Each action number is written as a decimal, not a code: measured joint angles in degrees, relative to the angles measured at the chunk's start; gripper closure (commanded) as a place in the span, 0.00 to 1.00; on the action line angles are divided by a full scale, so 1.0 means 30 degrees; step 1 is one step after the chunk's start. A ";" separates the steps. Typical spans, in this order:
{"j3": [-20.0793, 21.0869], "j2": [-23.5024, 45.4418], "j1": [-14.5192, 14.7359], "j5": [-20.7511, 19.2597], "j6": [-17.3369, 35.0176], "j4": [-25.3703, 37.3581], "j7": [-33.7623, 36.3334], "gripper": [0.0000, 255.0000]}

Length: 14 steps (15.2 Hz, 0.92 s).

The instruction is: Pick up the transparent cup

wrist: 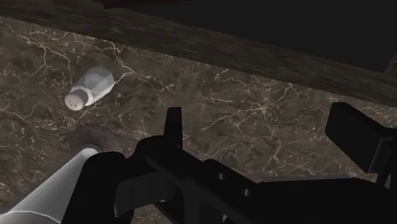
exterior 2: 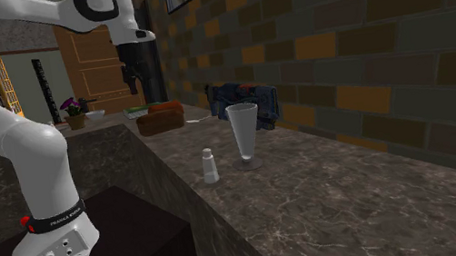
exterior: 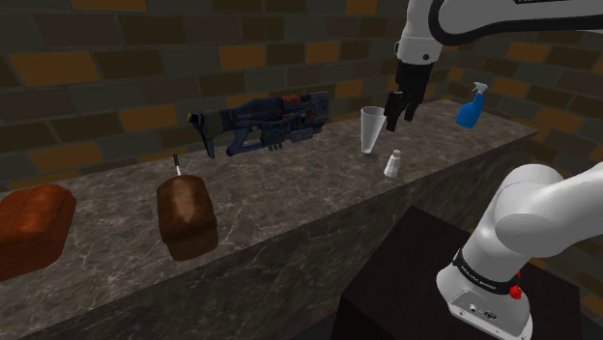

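One transparent cup (exterior: 371,130), a tall cone on a small foot, stands upright on the dark marbled counter (exterior: 290,198), near the brick wall (exterior: 116,58) and close to the end of the counter at the shoulder view's right. The gripper (exterior: 402,118) hangs above the counter higher than the cup's rim and well away from it, on the shoulder view's right of it, without touching the cup. Its two black fingers stand apart and grasp nothing; the hand is released. A small white shaker (exterior: 391,164) stands upright on the counter near the cup, closer to the front edge. In the wrist view the cup lies beside the fingers rather than between them, and the shaker lies beyond the cup's foot. A dark blue toy blaster (exterior: 271,121) rests along the wall at the shoulder view's left of the cup. Further along that side are two brown bread loaves (exterior: 186,214), one with a knife handle (exterior: 176,162) rising behind it. A blue spray bottle (exterior: 471,106) stands at the counter's far end, beyond the arm. The dark stand (exterior: 406,280) sits in front of the counter under the white arm base (exterior: 488,290).
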 measured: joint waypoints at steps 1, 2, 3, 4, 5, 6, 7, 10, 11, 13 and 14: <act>0.0000 0.0000 0.0000 0.0000 0.0000 0.0000 0.0000 0.00; -0.0127 0.0286 -0.0064 -0.0117 0.0166 0.0105 -0.0113 0.00; -0.0317 0.0756 -0.0156 -0.0287 0.0401 0.0323 -0.0283 0.00; -0.0485 0.1247 -0.0241 -0.0446 0.0618 0.0566 -0.0428 0.00; -0.0810 0.1993 -0.0379 -0.0686 0.0923 0.1005 -0.0731 0.00; -0.1041 0.2744 -0.0470 -0.0858 0.1219 0.1435 -0.0934 0.00; -0.1213 0.3426 -0.0533 -0.0991 0.1580 0.1720 -0.1059 0.00; -0.1704 0.5136 -0.0744 -0.1353 0.2352 0.2605 -0.1446 0.00; -0.1890 0.5657 -0.0831 -0.1475 0.2658 0.2793 -0.1599 0.00; -0.2418 0.7176 -0.1035 -0.1669 0.2986 0.3988 -0.2166 0.00; -0.2599 0.7936 -0.1091 -0.1706 0.3103 0.4625 -0.2356 0.00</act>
